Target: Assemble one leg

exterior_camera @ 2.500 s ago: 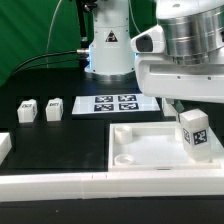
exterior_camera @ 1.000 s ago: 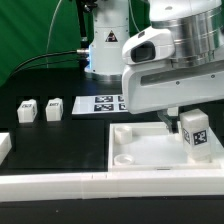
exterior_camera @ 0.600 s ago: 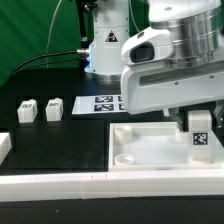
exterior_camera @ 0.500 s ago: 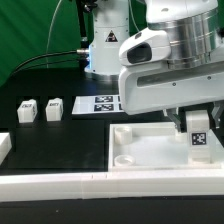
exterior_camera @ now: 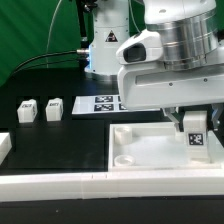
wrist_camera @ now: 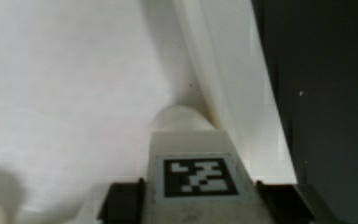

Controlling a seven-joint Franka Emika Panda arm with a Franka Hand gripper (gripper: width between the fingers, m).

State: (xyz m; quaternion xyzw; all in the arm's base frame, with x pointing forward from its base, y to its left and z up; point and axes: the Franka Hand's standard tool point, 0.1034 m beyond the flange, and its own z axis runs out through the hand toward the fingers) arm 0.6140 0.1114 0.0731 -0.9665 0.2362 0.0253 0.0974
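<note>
the leg [exterior_camera: 196, 133] sits between the fingers of the end effector [exterior_camera: 193, 120], which is clamped on it from both sides. the wrist view shows the leg [wrist_camera: 197, 160] with its marker tag [wrist_camera: 197, 178] facing the camera and a finger tight against each flank of it at the end effector [wrist_camera: 197, 196]. it is over the near corner of the white tray [exterior_camera: 116, 150] on the exterior view's right, its tip aimed at the seam where the tray floor meets the raised rim [wrist_camera: 220, 70]; whether it touches the floor cannot be told. compared with two and a half seconds ago the leg has gone from tilted to nearly square and has slid closer to that corner, while the arm has swung across and now hides part of the marker board [exterior_camera: 103, 103]. this looks like a seating step, the leg being lined up with the corner. two spare legs [exterior_camera: 27, 110] lie close together on the black worktop [exterior_camera: 70, 140], untouched.
</note>
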